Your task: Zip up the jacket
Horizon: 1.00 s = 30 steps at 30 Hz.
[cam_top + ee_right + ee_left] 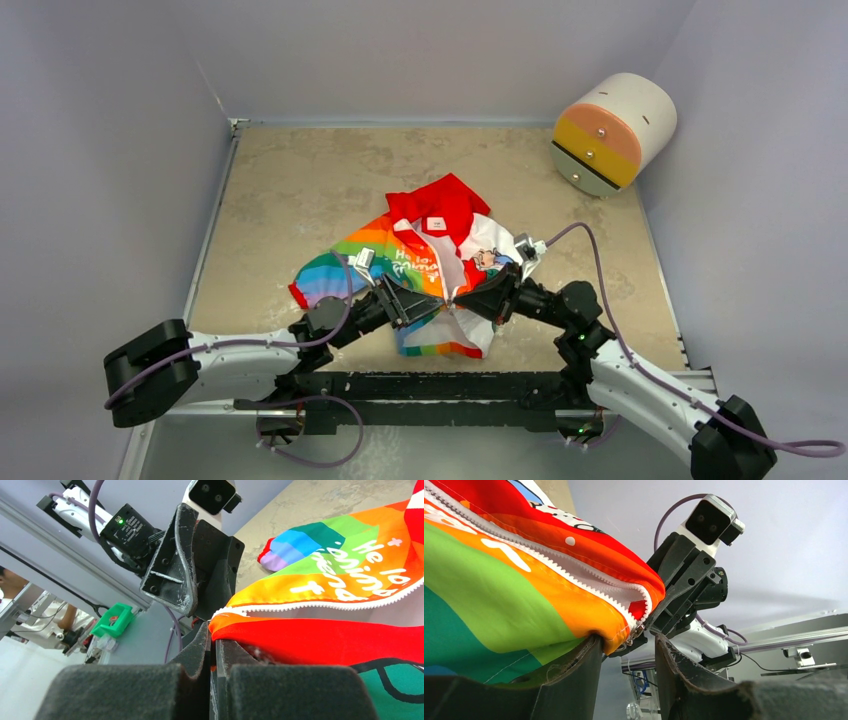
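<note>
Nearest, the two arms reach inward from the near edge of the table [300, 190] and meet at the lower front of the jacket [420, 255]. The left gripper [628, 639] stands partly open. Its fingers [574, 675] are apart, and the jacket's orange corner, with the bottom end of the zip, rests over one fingertip unpinched. The right gripper [214, 637] is clamped tight on the red edge opposite. The jacket lies crumpled mid-table, zip undone, with its rainbow sleeve to the left and its red hood farther back. Well beyond it, at the far right corner, sits a white drum [612, 130] with an orange and yellow face.
</note>
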{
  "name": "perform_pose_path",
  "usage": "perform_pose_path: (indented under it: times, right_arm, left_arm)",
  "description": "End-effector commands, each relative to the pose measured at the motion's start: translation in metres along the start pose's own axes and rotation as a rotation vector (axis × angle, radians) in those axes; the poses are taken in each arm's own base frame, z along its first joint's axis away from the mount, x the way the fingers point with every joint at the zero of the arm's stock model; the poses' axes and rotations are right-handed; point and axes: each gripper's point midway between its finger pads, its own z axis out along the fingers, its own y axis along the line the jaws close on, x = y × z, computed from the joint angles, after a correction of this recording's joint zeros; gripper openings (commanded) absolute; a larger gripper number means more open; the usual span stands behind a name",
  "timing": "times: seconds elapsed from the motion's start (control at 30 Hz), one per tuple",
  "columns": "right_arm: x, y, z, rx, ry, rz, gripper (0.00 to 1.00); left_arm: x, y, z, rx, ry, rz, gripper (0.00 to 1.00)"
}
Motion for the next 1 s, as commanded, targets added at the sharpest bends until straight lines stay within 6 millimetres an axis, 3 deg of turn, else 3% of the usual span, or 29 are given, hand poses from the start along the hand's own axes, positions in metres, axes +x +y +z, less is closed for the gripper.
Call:
perform_pose_path:
  times: [0.0, 0.7, 0.97]
  right_arm:
    - [-0.009, 0.019, 0.0, -0.084, -0.03, -0.033, 0.0]
    - [-0.006, 0.016, 0.0, -0.081, -0.027, -0.02, 0.0]
    - [-0.007, 0.016, 0.001, -0.077, -0.032, -0.012, 0.0]
  left_arm:
    - [0.0, -0.025, 0.0, 0.098, 0.009, -0.01, 0.41]
    - [0.007, -0.028, 0.003, 0.107, 0.047, 0.011, 0.2]
    - [0.01, -0.028, 0.005, 0.098, 0.07, 0.038, 0.0]
